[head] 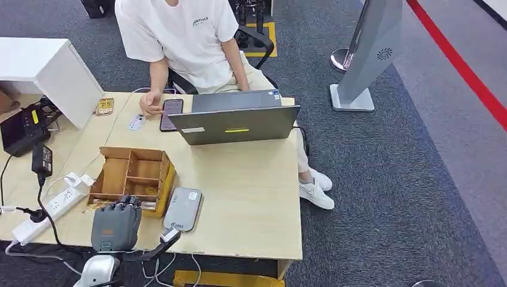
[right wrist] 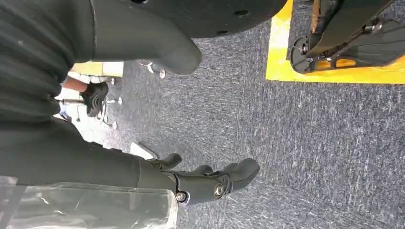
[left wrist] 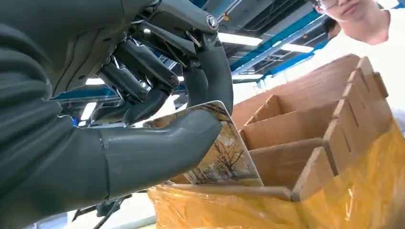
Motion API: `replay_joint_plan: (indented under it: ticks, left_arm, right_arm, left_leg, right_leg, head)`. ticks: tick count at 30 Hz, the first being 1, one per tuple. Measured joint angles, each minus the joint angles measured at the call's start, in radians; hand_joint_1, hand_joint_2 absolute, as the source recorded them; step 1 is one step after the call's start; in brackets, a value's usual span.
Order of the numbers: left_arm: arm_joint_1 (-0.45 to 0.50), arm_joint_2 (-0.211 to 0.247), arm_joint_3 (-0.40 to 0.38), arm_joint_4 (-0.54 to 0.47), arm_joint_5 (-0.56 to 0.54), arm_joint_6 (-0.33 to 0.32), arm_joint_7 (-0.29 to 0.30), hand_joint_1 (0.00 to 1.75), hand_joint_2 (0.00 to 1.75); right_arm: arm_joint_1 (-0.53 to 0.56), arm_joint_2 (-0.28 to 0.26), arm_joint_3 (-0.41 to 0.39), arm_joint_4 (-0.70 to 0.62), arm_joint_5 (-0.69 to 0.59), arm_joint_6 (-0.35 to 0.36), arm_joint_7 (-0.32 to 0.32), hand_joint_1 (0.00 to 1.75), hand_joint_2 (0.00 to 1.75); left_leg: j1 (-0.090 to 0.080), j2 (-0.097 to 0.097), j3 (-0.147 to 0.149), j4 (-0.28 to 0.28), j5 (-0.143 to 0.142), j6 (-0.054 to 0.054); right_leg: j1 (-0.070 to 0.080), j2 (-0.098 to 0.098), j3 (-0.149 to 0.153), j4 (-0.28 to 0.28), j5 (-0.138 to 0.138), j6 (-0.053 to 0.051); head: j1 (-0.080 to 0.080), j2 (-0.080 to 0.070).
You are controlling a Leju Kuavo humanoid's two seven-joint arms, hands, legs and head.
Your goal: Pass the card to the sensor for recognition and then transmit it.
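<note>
Card (left wrist: 224,152) pinched between thumb and fingers of left hand (head: 116,222), at near edge of box (head: 133,179); pick-up judged done, sensing and handover left. Card glossy, flat, tree-printed. Box brown, partitioned, cardboard-like. Sensor (head: 183,208) grey, rounded slab just beside box. Right hand (right wrist: 200,183) hung over carpet, fingers loosely curled, nothing held.
</note>
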Motion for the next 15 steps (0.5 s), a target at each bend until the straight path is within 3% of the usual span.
replay_joint_plan:
  ticks: [2, 7, 10, 15]
  left_arm:
    - [0.006, -0.004, 0.000, -0.039, 0.000, -0.029, -0.019, 1.75, 1.75]
    - [0.053, -0.013, -0.021, -0.250, 0.001, -0.151, -0.069, 1.75, 1.75]
    - [0.068, 0.006, -0.051, -0.361, 0.003, -0.175, -0.077, 1.75, 1.75]
    - [0.056, 0.074, -0.097, -0.535, 0.018, -0.165, -0.081, 1.75, 1.75]
  right_arm:
    - [0.000, 0.000, 0.000, 0.000, -0.016, 0.000, 0.000, 0.00, 1.75]
    - [0.001, 0.003, -0.014, 0.000, -0.048, 0.000, 0.005, 0.00, 1.75]
    - [0.001, 0.006, -0.029, -0.001, -0.058, 0.000, 0.005, 0.00, 1.75]
    - [0.002, 0.010, -0.053, -0.001, -0.071, 0.000, -0.005, 0.00, 1.75]
  left_leg:
    - [0.000, 0.000, 0.000, 0.000, 0.000, 0.000]
    - [0.000, 0.000, -0.001, 0.000, 0.000, 0.000]
    - [-0.001, 0.000, 0.000, 0.000, 0.000, 0.000]
    - [0.000, 0.000, 0.000, 0.000, 0.000, 0.000]
  right_leg:
    - [0.000, 0.000, 0.000, 0.000, 0.000, 0.000]
    - [0.000, 0.000, 0.000, 0.000, 0.000, 0.000]
    - [-0.001, 0.000, 0.000, 0.000, 0.000, 0.000]
    - [0.000, 0.000, 0.000, 0.000, 0.000, 0.000]
  head:
    - [0.000, 0.000]
    - [0.002, 0.000]
    - [0.003, 0.000]
    - [0.001, 0.000]
